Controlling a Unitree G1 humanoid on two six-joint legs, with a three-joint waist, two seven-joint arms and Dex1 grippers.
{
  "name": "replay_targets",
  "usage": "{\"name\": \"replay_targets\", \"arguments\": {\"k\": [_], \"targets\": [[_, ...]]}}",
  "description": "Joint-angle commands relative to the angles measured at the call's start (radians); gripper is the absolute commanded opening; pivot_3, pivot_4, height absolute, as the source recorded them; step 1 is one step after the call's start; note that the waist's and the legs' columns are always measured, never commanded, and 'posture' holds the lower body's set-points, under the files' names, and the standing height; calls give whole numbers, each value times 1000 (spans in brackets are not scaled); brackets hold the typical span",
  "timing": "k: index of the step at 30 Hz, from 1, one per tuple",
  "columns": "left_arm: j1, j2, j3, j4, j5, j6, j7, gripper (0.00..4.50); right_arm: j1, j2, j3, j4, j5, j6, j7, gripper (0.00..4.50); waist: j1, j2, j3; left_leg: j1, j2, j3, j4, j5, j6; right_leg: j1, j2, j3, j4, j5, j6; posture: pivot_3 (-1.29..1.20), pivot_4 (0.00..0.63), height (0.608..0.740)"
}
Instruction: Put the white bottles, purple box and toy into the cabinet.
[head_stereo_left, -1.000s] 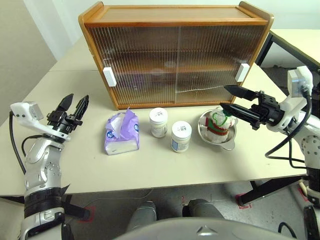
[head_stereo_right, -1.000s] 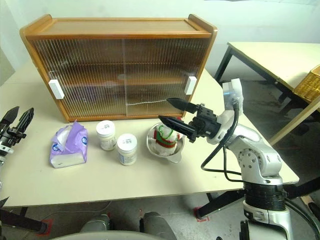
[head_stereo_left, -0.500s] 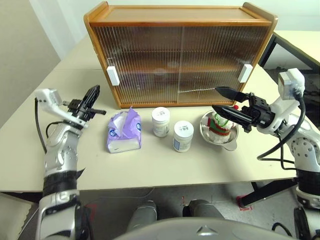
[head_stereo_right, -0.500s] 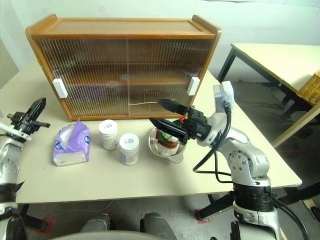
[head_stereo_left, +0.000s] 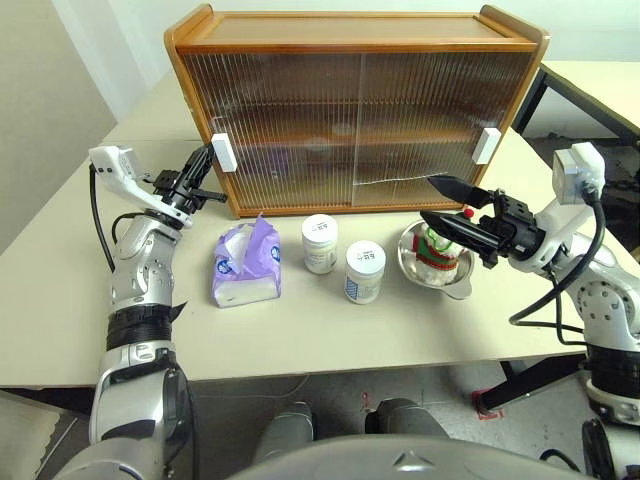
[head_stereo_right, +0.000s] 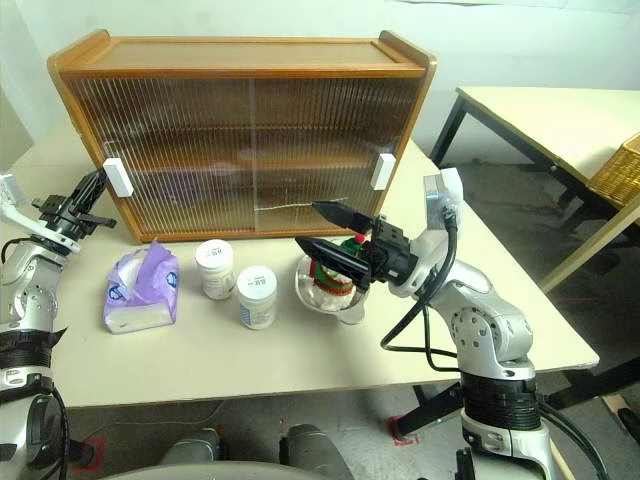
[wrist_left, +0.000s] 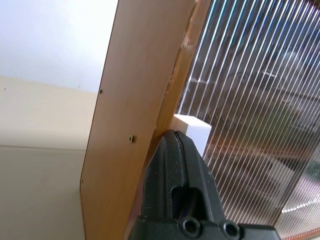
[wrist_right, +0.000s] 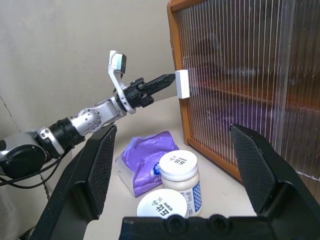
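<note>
1. Now your left fingers (head_stereo_left: 205, 160) are pressed together, tip by the cabinet's (head_stereo_left: 360, 110) left handle (head_stereo_left: 222, 152).
2. Your right fingers (head_stereo_left: 440, 205) are spread wide above the toy (head_stereo_left: 437, 252) in its bowl (head_stereo_left: 452, 285).
3. Bottles (head_stereo_left: 320, 243), (head_stereo_left: 364, 271) and box (head_stereo_left: 245, 265) sit on the bench (head_stereo_left: 330, 330), before the closed doors.

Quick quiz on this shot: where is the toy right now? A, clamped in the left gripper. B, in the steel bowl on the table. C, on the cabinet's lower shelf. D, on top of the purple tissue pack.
B: the toy sits in the steel bowl on the table, in front of the closed cabinet, with the open right gripper just above it.
</note>
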Motion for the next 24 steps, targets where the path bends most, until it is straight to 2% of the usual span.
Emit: {"name": "replay_targets", "arguments": {"k": [1, 24], "targets": [[-17, 1, -13, 28, 20, -3, -7, 23, -1, 4, -3, -14, 6, -7, -8, 4500, 0, 0, 0, 0, 0, 0, 0, 0, 0, 0, 0, 0, 0, 0, 0, -160, 0, 740], [-86, -63, -152, 60, 60, 79, -107, 23, -5, 13, -18, -26, 26, -6, -53, 4500, -3, 0, 0, -1, -1, 0, 1, 0, 1, 0, -1, 0, -1, 0, 2, -186, 0, 740]]}}
